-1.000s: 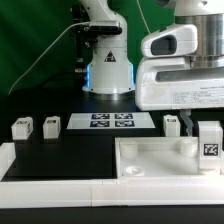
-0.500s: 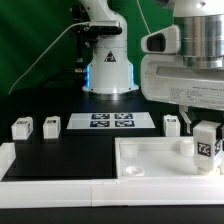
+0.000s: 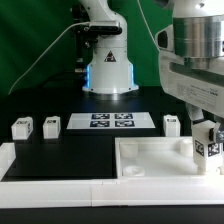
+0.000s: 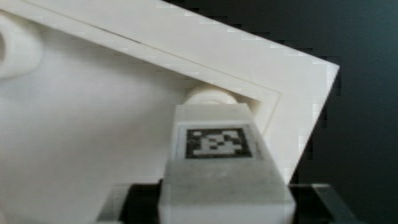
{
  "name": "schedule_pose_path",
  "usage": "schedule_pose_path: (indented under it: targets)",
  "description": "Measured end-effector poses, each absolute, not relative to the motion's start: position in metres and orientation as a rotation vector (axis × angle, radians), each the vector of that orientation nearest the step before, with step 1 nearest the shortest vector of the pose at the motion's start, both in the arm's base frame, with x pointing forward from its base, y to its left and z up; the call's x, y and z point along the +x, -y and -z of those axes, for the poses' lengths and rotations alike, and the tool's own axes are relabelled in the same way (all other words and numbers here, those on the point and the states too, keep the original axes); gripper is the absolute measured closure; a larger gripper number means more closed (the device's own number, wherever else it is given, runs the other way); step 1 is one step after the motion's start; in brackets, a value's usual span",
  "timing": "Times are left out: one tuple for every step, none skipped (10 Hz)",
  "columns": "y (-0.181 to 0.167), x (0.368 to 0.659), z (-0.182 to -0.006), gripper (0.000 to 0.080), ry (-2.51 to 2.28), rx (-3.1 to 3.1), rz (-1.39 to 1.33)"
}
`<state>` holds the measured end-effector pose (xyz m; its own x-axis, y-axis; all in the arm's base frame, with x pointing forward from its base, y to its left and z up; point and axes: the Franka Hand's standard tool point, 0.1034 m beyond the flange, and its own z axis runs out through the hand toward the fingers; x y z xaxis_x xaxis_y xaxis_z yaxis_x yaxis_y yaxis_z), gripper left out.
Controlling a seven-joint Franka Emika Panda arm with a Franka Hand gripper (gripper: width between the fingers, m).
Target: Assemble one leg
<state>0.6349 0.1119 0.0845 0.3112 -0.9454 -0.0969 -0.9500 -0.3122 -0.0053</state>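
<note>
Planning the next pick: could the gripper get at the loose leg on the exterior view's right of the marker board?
Probably not yet: the gripper is shut on another leg. The loose leg stands uncovered, so after letting go it likely could.

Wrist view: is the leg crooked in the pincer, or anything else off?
Nothing stands out. The leg sits straight in the pincer, tag facing the camera, its tip at a round post in a corner of the white tray. The other legs on the table stand upright.
</note>
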Motion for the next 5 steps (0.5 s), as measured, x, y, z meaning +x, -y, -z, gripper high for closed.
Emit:
schedule_pose_path:
  targets:
    - [-0.1129,0.6347,-0.0844,0.0445,-1.805,-2.493,-0.117]
    - [-0.1136,0.6346,-0.0844,0.031,-1.79,-2.503,-0.117]
    - [-0.1139,0.6345,-0.0844,0.031,-1.776,-2.513,-0.116]
    - [-0.1141,0.6345,-0.0844,0.0185,-1.715,-2.553,-0.114]
    - [-0.1148,0.6343,-0.0844,0.016,-1.712,-2.555,-0.114]
